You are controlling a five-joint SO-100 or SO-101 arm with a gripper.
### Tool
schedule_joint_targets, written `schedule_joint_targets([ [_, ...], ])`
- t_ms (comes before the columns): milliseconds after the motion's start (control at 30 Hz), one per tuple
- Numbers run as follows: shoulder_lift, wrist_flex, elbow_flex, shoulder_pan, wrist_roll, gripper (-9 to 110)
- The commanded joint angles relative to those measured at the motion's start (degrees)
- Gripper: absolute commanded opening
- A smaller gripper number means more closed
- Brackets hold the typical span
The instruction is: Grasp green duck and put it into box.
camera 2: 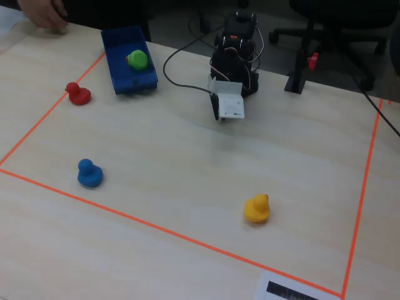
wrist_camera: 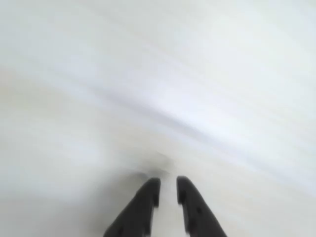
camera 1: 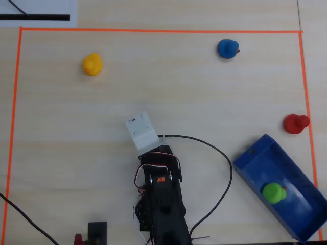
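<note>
Lay inside the box [camera 1: 254, 162], the green duck [camera 1: 274, 192], toward the lower right of the overhead view, near the middle of the blue tray's floor, well apart from the claw [wrist_camera: 168, 190]; seen again in the fixed view at upper left, green duck [camera 2: 137, 60] resting in the box [camera 2: 117, 41]. Showed the claw's two dark fingers [wrist_camera: 148, 194] in the blurred wrist view, tips nearly together with a narrow gap, clamped on nothing, only pale table [wrist_camera: 98, 74] beyond. Stood folded near the bottom centre of the overhead view, the arm [camera 1: 161, 196], its white camera housing [camera 1: 141, 131] pointing up-left, away from the tray. Sat scattered within the orange tape border [camera 1: 153, 30]: yellow duck [camera 1: 92, 64] at upper left, blue duck [camera 1: 227, 48] at upper right, red duck [camera 1: 295, 123] just above the box.
</note>
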Motion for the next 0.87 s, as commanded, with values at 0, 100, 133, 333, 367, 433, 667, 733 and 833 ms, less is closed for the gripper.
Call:
schedule_joint_targets([
  [0,0.5,2.5,-0.1,1.1,3.0,1],
  [100,0.5,2.5,0.0,2.3,3.2,2],
  [133,0.5,2.5,0.0,2.6,3.3,3],
  [333,0.6,2.5,0.1,3.1,3.5,6],
  [367,0.6,2.5,0.1,3.1,3.5,6],
  [433,0.6,2.5,0.1,3.1,3.5,7],
  [667,0.6,2.5,0.1,3.1,3.5,8],
  [733,0.6,2.5,0.1,3.1,3.5,9],
  [833,0.6,2.5,0.1,3.1,3.5,9],
])
